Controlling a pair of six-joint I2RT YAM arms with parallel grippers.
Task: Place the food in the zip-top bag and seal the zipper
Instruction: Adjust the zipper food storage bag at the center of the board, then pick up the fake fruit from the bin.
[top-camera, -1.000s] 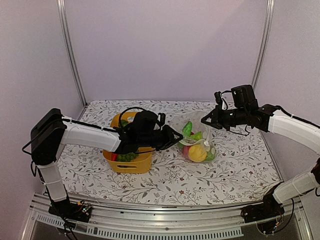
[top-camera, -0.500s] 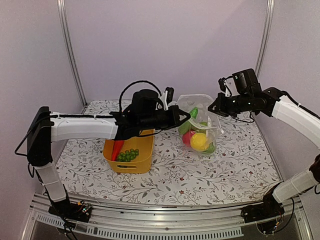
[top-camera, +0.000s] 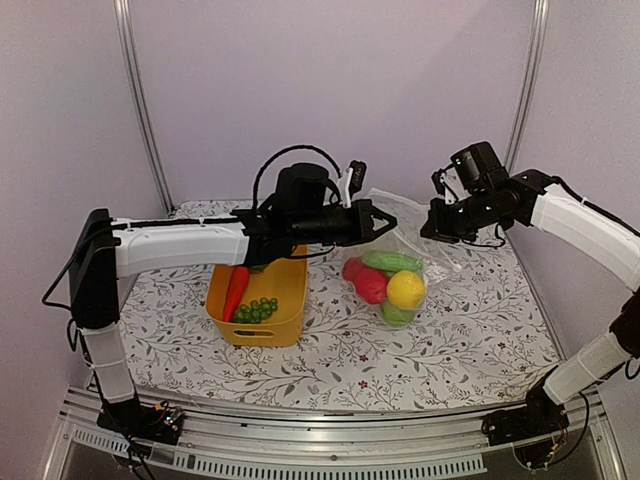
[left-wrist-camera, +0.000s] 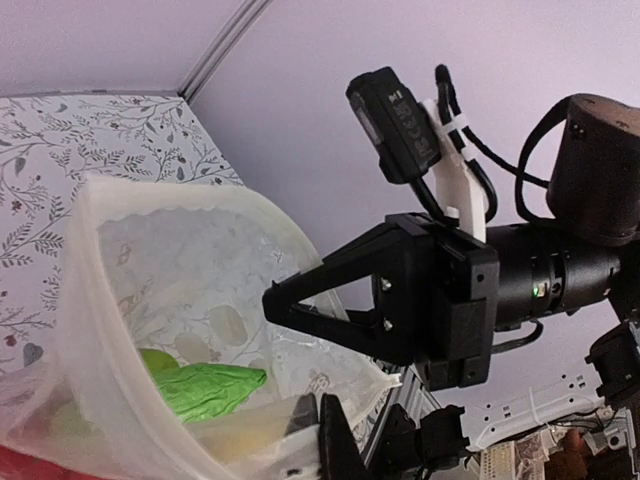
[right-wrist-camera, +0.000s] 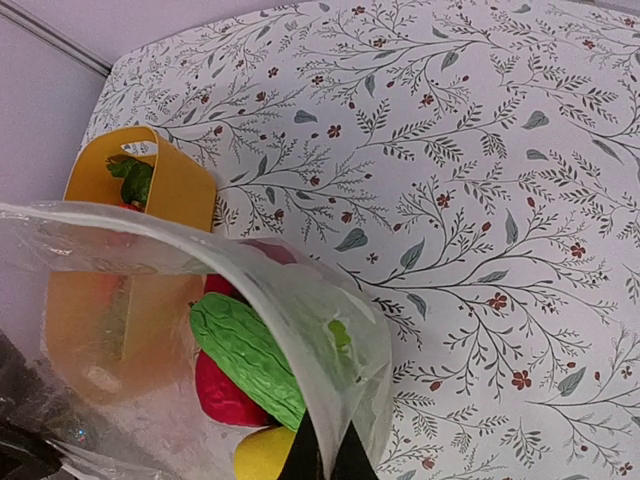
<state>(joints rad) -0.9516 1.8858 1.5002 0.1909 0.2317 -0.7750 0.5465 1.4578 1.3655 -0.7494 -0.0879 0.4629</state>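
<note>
The clear dotted zip-top bag (top-camera: 405, 250) hangs above the table between my two grippers, its mouth open. Inside lie a green cucumber (top-camera: 392, 262), a red piece (top-camera: 366, 284) and a yellow lemon (top-camera: 406, 289). My left gripper (top-camera: 385, 222) is shut on the bag's left mouth edge (left-wrist-camera: 300, 425). My right gripper (top-camera: 430, 230) is shut on the right mouth edge (right-wrist-camera: 345, 400). The right wrist view shows the cucumber (right-wrist-camera: 245, 355), the red piece (right-wrist-camera: 222, 395) and the lemon (right-wrist-camera: 262, 458). The left wrist view shows the cucumber in the bag. An orange carrot (top-camera: 235, 290) and a green bumpy cluster (top-camera: 256, 310) lie in the tub.
The yellow tub (top-camera: 290, 290) stands on the flowered table left of the bag, under my left arm. It shows through the bag in the right wrist view (right-wrist-camera: 175, 185). Purple walls and metal posts close the back and sides.
My left gripper has risen and lifted the bag off the table. My left arm swung up and right away from the tub. The food has slid to the bag's bottom.
</note>
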